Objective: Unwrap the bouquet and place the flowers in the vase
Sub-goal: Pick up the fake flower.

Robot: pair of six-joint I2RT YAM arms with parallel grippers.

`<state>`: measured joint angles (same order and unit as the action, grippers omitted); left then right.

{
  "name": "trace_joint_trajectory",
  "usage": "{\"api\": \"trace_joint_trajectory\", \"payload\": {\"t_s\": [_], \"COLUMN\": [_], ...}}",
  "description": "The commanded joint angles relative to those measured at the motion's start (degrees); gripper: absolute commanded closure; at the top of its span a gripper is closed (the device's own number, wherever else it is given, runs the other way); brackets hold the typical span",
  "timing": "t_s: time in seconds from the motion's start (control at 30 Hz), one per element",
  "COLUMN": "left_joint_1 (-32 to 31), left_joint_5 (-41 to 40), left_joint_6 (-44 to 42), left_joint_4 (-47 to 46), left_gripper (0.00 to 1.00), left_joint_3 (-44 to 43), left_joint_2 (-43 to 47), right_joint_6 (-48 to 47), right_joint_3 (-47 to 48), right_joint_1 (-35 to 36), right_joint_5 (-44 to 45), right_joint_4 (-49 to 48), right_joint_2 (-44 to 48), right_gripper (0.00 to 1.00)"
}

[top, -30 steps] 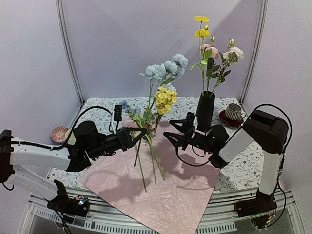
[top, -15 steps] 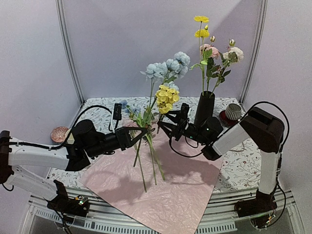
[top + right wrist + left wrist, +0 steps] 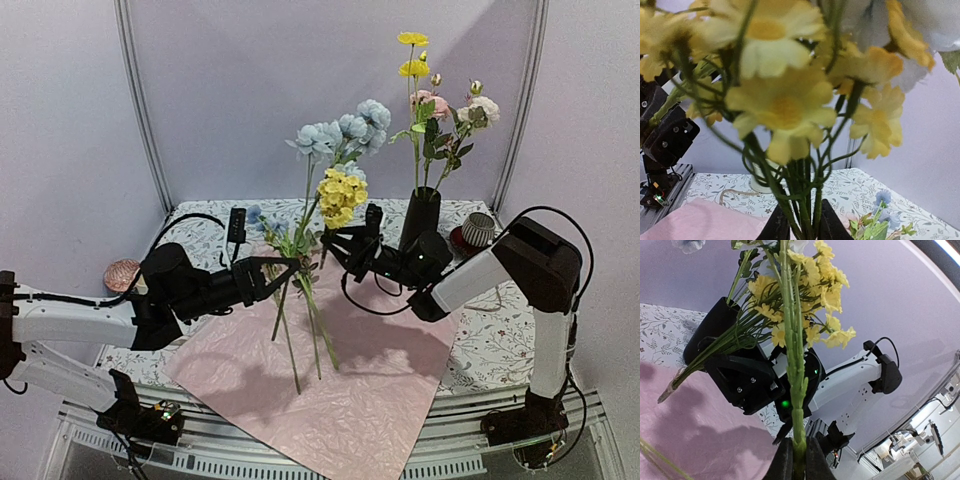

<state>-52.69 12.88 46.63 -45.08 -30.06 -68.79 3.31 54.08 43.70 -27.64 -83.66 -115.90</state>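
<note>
The pink wrapping paper (image 3: 340, 390) is spread flat on the surface. The blue flowers (image 3: 340, 135) are held by the shut left jaws. The yellow daisies (image 3: 338, 198) are pinched in the narrow right jaws. Next, it seems, they must be pulled free and stood in the black vase (image 3: 420, 225) behind.

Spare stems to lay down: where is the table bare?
Free: the near corner of the pink paper, in front of the held flowers; the tablecloth right of the paper. Crowded: centre, where left pincer and right pincer meet at the flowers; the back, by vase and cup.
</note>
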Motion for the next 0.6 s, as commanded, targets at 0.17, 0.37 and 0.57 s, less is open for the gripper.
{"api": "trace_joint_trajectory", "payload": {"t_s": [0.17,0.37,0.57], "left_joint_1": [0.39,0.56,1.32], "left_joint_5": [-1.37,-5.79,-11.32], "left_joint_6": [-0.66,-0.02,1.98], "left_joint_4": [-0.12,0.62,3.21], "left_gripper": [0.94,0.94,0.94], "left_joint_3": [-0.81,1.04,3.09], "left_joint_2": [1.38,0.91,0.26], "right_joint_6": [1.94,2.71,3.25], "right_joint_3": [-3.09,-5.82,-7.81], "right_joint_1": [0.09,0.33,0.34], "right_joint_5": [-0.31,-0.75,-1.01], "right_joint_4": [-1.09,1.34,5.42], "right_joint_2": [4.27,10.42,15.80], "right_gripper": [0.97,0.97,0.98]}}
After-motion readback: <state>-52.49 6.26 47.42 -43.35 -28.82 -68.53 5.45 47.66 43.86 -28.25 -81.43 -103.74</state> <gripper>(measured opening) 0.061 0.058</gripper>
